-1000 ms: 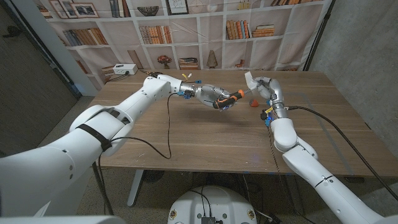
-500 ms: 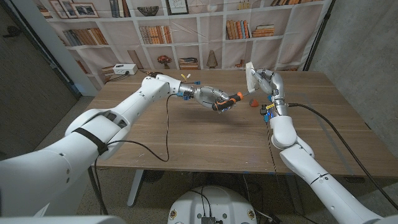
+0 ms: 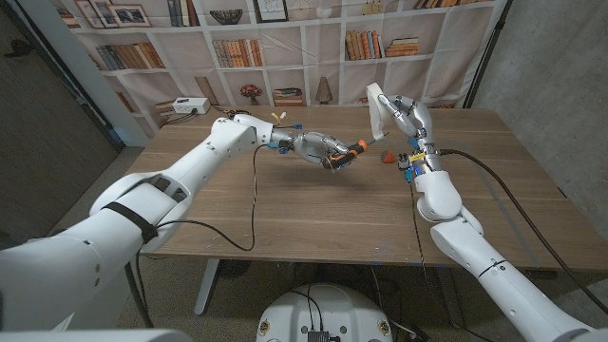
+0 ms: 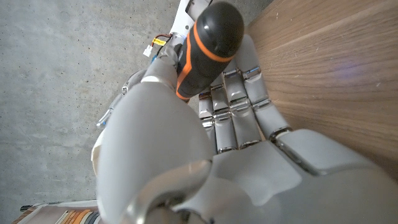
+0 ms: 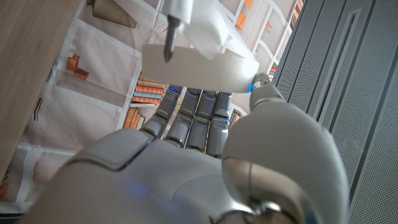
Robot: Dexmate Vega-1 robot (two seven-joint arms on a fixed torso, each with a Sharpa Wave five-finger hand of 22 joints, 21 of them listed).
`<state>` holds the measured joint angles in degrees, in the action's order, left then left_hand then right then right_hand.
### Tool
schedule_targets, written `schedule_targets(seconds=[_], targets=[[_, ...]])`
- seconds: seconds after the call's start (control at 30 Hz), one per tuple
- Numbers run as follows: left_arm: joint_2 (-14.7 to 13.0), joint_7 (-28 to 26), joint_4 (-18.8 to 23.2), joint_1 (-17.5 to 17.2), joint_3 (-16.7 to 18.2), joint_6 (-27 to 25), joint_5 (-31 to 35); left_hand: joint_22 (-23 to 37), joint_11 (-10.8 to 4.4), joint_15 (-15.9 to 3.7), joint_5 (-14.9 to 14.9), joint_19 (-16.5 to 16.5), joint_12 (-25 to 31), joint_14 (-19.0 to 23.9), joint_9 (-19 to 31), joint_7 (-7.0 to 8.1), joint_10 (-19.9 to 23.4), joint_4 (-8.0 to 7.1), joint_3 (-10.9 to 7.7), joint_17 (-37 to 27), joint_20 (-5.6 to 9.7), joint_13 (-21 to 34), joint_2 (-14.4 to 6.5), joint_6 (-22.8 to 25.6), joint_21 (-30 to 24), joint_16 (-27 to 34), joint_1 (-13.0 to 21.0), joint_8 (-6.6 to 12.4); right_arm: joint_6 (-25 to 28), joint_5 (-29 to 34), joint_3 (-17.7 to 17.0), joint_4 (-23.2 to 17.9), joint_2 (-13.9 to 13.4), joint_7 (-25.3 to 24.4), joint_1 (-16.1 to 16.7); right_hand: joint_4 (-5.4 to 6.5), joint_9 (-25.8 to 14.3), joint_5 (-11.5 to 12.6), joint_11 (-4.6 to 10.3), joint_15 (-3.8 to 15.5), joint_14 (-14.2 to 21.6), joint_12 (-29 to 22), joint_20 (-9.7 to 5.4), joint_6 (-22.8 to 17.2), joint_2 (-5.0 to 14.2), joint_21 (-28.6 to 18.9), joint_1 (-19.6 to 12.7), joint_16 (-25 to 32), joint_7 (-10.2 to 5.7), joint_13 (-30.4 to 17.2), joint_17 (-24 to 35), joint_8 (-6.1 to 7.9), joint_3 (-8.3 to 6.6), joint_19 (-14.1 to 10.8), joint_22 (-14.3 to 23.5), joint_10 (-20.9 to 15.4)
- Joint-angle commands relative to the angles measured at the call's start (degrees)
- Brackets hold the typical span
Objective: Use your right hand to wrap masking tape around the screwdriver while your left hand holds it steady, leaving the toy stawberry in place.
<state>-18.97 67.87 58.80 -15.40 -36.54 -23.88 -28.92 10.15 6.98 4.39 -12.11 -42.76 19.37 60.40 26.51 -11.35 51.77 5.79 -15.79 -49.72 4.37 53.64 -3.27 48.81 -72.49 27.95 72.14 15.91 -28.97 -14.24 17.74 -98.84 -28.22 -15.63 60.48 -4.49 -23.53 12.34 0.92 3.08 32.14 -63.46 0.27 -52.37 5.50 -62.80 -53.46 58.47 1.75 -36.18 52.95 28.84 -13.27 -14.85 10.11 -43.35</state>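
Wrapping is the step in hand, I'd say. Above the worktop (image 3: 313, 204) the left hand (image 3: 318, 148) has its fingers (image 4: 233, 106) clenched round the black-and-orange screwdriver (image 3: 353, 149), tip toward two o'clock. The right hand (image 3: 404, 116) pinches cream masking tape (image 3: 377, 107) at the tip; next it should circle the shaft. The toy strawberry (image 3: 387, 158) sits at four o'clock of the screwdriver.

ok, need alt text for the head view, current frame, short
Over a wooden table, the robot's left hand grips a screwdriver by its black and orange handle while the right hand holds a strip of masking tape raised just past the tip. A small red toy strawberry sits on the table by the right wrist, and a bookshelf backdrop hangs behind.
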Motion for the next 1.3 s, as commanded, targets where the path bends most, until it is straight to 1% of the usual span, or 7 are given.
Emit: schedule_targets(seconds=[0.03,0.27,0.4,0.57,0.77,0.87,1.3], targets=[[-1.8,-6.8,2.3,-0.4,0.5,2.2,2.0,0.2,-6.34,-17.1,-0.1,-0.1,0.4,15.6,2.9,2.89,6.9,2.93,-15.07,-0.3,5.85,0.2,-2.4,6.2,-0.2,0.4,0.5,-0.07,2.2,-2.8,-2.2,-4.6,-3.8,2.1,4.0,0.68,-0.1,0.4,0.51,5.34,0.8,-0.4,0.77,-0.4,4.92,-0.5,-4.9,-0.1,-0.12,-0.2,0.5,14.31,-12.43,-0.3,0.2,-0.3],[-3.4,-12.2,5.2,-0.5,0.3,4.6,4.9,0.1,-6.23,-17.09,0.0,-0.1,0.3,15.6,2.9,2.95,7.1,2.87,-15.1,-0.2,5.83,0.1,-2.4,6.3,-0.3,0.4,0.4,-0.19,5.3,7.0,-5.7,-9.4,-3.1,-6.2,9.1,0.74,0.1,0.4,0.59,5.34,0.7,-0.5,0.61,-0.5,4.75,-0.4,-4.7,-0.4,-0.19,-0.2,0.9,14.31,-12.6,-0.1,0.2,-0.3],[-3.7,-13.5,5.8,-0.3,-0.2,5.7,6.0,0.1,-6.17,-17.08,0.0,0.0,0.3,15.7,3.0,3.02,7.1,2.86,-15.12,-0.3,5.84,0.2,-2.4,6.4,-0.3,0.4,0.3,-0.27,7.1,10.6,-7.2,-11.5,-2.7,-8.2,10.8,0.79,0.4,0.5,0.6,5.35,0.7,-0.5,0.43,-0.6,4.65,-0.3,-4.6,-0.6,-0.13,-0.3,1.0,14.25,-12.66,0.1,0.2,-0.2],[-4.7,-17.5,8.8,-1.0,-0.3,6.3,7.9,0.1,-6.2,-17.09,0.0,0.0,0.2,15.7,3.1,2.99,7.1,2.88,-15.17,-0.4,5.84,0.1,-2.4,6.4,-0.3,0.4,0.3,-0.37,7.0,11.3,-8.6,-12.7,-2.3,-8.0,12.3,0.67,0.3,0.5,0.52,5.3,0.8,-0.5,0.24,-0.5,4.58,-0.3,-4.6,-0.8,-0.19,-0.1,1.0,14.35,-12.71,0.1,0.2,-0.2],[-5.1,-20.8,10.4,-1.8,0.3,6.5,8.1,0.1,-6.28,-17.1,0.0,0.0,0.1,15.5,3.1,3.0,7.2,2.91,-15.24,-0.3,5.87,0.1,-2.4,6.5,-0.4,0.3,0.4,-0.52,7.0,11.4,-10.3,-13.9,-1.9,-7.0,13.9,0.59,0.4,0.6,0.52,5.25,0.9,-0.5,0.17,-0.5,4.6,-0.4,-4.6,-0.9,-0.2,0.0,1.1,14.44,-12.77,0.0,0.2,-0.4],[-5.6,-24.5,12.4,-2.9,0.8,6.4,8.8,0.1,-6.17,-17.09,0.0,0.0,0.1,15.6,3.2,3.09,7.2,2.9,-15.26,-0.3,5.87,0.3,-2.3,6.4,-0.4,0.3,0.3,-0.6,7.4,11.3,-11.1,-14.6,-1.8,-6.4,14.7,0.57,0.4,0.6,0.54,5.25,0.9,-0.5,0.08,-0.5,4.63,-0.4,-4.5,-1.0,-0.21,0.0,1.2,14.49,-12.73,0.0,0.2,-0.4],[-5.2,-33.1,15.8,-6.8,4.4,8.1,6.1,0.1,-6.26,-17.05,-0.1,0.1,-0.2,15.7,3.2,3.17,7.3,2.83,-15.36,-0.3,5.81,0.3,-2.3,6.9,-0.5,0.4,0.2,-0.89,13.0,10.8,-14.9,-20.0,-3.3,-2.4,19.2,0.39,0.3,0.6,0.53,5.3,0.9,-0.6,0.12,-0.5,4.76,-0.4,-4.5,-1.1,-0.05,0.0,1.2,14.72,-12.72,0.0,0.2,-0.4]])
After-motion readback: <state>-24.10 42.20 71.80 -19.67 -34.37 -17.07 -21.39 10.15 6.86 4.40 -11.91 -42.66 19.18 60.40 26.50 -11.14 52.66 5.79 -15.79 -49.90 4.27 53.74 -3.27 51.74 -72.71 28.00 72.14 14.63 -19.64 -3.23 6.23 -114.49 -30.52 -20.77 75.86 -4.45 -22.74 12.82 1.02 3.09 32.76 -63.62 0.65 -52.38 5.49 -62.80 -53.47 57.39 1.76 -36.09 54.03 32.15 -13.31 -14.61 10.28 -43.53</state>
